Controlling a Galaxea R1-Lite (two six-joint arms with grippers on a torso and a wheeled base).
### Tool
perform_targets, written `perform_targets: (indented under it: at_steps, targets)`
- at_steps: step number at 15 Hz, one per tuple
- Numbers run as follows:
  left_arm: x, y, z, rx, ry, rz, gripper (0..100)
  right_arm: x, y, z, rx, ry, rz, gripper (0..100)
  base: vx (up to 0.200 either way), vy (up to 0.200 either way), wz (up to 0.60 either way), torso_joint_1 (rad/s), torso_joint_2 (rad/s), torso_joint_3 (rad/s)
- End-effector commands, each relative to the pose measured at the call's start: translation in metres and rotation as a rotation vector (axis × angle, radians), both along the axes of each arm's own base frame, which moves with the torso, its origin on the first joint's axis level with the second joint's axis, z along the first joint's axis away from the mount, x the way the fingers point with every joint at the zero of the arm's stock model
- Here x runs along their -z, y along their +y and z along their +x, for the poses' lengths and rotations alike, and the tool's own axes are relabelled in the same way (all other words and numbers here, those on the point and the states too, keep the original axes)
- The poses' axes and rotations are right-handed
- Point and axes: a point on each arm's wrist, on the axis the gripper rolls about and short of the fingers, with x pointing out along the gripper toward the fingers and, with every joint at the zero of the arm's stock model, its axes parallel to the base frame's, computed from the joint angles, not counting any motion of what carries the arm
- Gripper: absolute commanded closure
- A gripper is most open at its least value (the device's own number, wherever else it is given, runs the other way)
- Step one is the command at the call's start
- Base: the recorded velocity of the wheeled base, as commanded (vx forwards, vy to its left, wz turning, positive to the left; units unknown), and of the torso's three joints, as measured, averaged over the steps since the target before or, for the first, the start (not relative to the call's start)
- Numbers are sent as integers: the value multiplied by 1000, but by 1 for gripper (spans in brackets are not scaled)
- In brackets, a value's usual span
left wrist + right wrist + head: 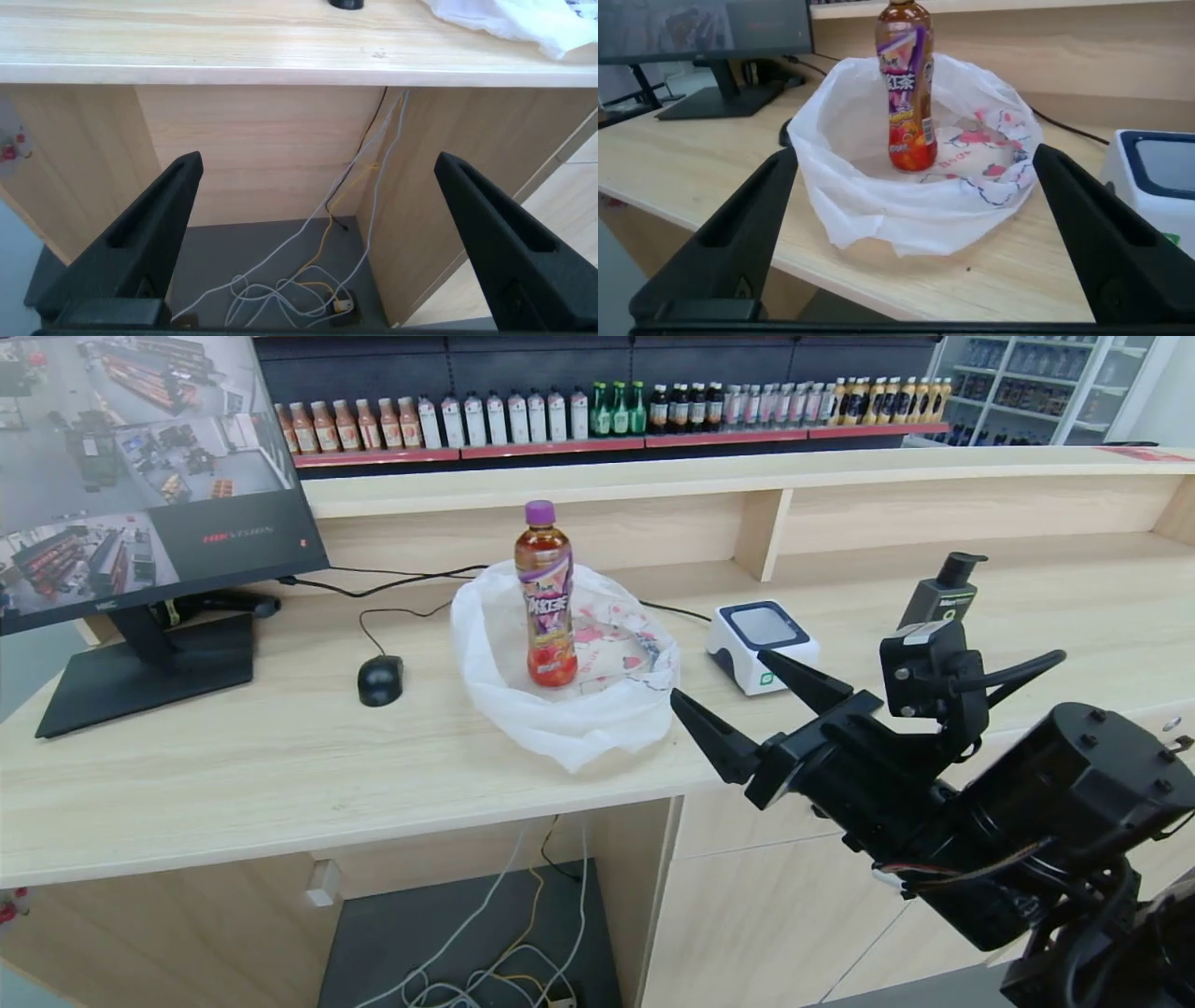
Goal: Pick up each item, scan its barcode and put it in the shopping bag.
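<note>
A tea bottle point(546, 607) with a purple cap stands upright inside the white plastic shopping bag point(560, 714) on the wooden counter. In the right wrist view the bottle point(906, 93) and the bag point(868, 210) lie just ahead of my right gripper point(915, 154). That right gripper point(719, 677) is open and holds nothing, level with the counter's front edge, to the right of the bag. The white barcode scanner point(761, 644) sits right of the bag, and a dark pump bottle point(941, 595) stands beyond it. My left gripper point(318, 159) is open and empty, in front of the counter.
A monitor point(140, 476) on its stand and a black mouse point(380, 679) occupy the counter's left side. Loose cables point(308, 280) hang in the open bay under the counter. A raised wooden ledge point(747, 476) runs along the counter's back, with stocked shelves point(607, 415) behind.
</note>
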Motion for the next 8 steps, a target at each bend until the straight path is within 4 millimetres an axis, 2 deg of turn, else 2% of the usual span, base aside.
perform_targets:
  at_steps: [1,5,6,8]
  targets:
    - [0,0,0,-1,0,-1,0,-1,0,1,2,-5,4,0,0,-200,0,-2,2,2]
    - [0,0,0,-1,0,-1,0,-5,-4,3,13,-6,23,0,0,-200,0,8,6,0]
    - [0,0,0,-1,0,-1,0,-5,-4,2,12,-5,25,0,0,-200,600,2,2,2]
    - [0,0,0,-1,0,-1,0,-3,-9,4,28,5,29,0,0,-200,0,5,5,2]
